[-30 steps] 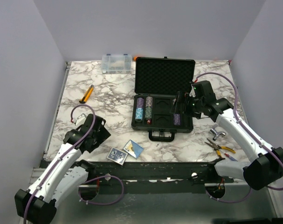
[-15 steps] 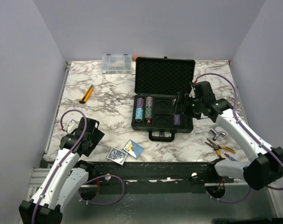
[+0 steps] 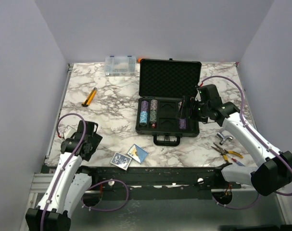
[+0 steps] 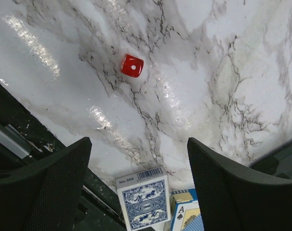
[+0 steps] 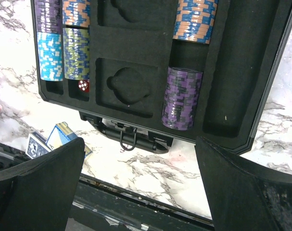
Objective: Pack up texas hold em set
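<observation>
Wide-open empty left fingers [image 4: 44,187] near red die [image 4: 132,65], right fingers [image 5: 35,183] open, empty, above case [image 5: 239,82]

A white marble-patterned table [image 3: 112,110] is enclosed on three sides by plain pale walls [image 3: 150,29]. A small clear plastic box [image 3: 120,65] is set at the back edge, left of centre, and an orange-handled tool [image 3: 90,96] is laid at an angle nearer the left edge. Near the right front corner, yellow-handled pliers [image 3: 230,154] are laid flat, with a small metal piece [image 3: 225,139] just behind them.
</observation>
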Controlling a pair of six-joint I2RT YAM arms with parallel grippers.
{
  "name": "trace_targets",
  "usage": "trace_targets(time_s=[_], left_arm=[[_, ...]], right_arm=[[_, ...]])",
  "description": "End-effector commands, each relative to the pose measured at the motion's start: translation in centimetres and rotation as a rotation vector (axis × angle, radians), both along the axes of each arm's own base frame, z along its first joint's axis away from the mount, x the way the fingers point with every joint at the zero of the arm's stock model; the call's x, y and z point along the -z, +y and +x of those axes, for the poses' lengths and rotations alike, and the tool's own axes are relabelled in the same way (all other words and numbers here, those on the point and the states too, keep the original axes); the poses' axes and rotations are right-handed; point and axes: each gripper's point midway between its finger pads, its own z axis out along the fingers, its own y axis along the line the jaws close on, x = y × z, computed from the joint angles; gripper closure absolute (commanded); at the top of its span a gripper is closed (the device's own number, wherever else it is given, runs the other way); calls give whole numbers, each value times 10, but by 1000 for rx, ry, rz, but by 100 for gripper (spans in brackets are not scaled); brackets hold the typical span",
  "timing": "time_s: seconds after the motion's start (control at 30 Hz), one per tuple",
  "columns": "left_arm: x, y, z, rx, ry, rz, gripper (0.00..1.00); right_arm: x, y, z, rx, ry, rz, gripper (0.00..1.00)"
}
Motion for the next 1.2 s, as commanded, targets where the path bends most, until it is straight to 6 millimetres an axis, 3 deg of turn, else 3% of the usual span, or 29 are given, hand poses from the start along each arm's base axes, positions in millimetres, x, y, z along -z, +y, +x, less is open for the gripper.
trace_targets(time_s=[0.0,0.3,0.37,0.47,0.67,0.9,1.17], left_arm=[[-6,15,8,-29,7,57,20],[-3,23,27,-16,12,54,23],[-3,26,30,-20,12,57,28],[0,33,30,-53,31,60,43],[15,33,35,-71,83,13,45],[21,30,47,-45,92,-13,57],[26,34,44,-32,134,4,61]], right_arm=[[7,-5,3,1,-8,-44,0],[10,-6,3,0,-1,-52,0],[10,-6,4,1,-1,-55,0],[9,-8,5,0,-8,-63,0],[6,-11,7,4,-20,-82,0],[4,-17,6,7,-30,-110,0],[4,-17,6,16,-29,-109,0]])
